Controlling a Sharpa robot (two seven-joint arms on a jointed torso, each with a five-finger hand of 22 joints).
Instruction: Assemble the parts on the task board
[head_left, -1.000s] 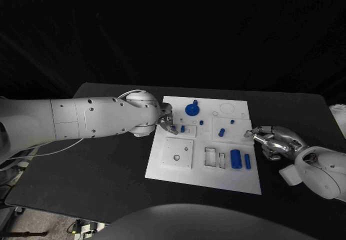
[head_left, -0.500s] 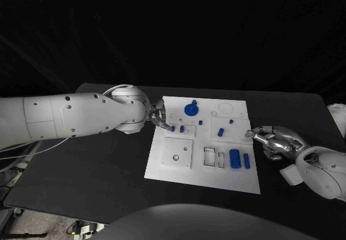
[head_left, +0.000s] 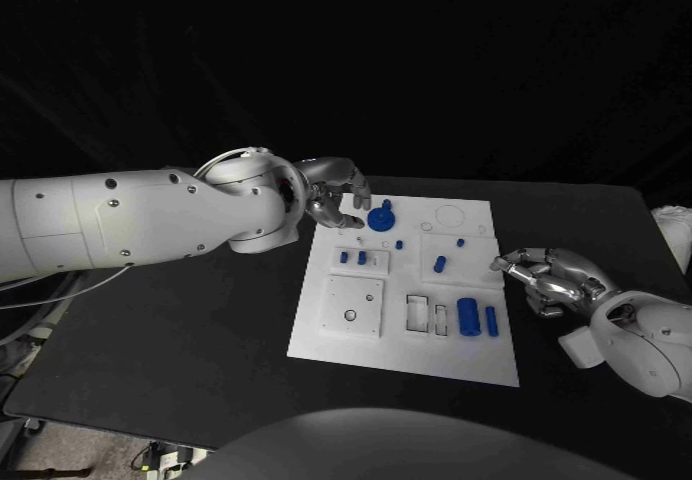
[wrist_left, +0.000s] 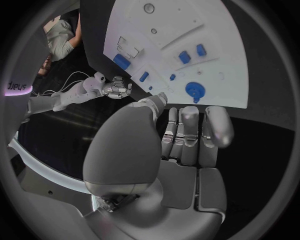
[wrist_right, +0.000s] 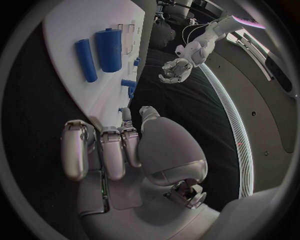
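The black table (head_left: 188, 330) carries the white board (head_left: 411, 345) in its middle, and the left hand (head_left: 340, 196) hangs over the board's far left corner with its fingers loosely apart and nothing in them, just beside a round blue knob (head_left: 382, 218) standing on the board. The right hand (head_left: 544, 280) rests at the board's right edge, fingers curled in around nothing. On the board, a thick blue cylinder (head_left: 469, 314) and a thinner blue rod (head_left: 493, 320) lie side by side near the right edge, two small blue pieces (head_left: 352, 258) sit on a raised oblong block on the left, and a small blue peg (head_left: 440, 265) lies near the middle.
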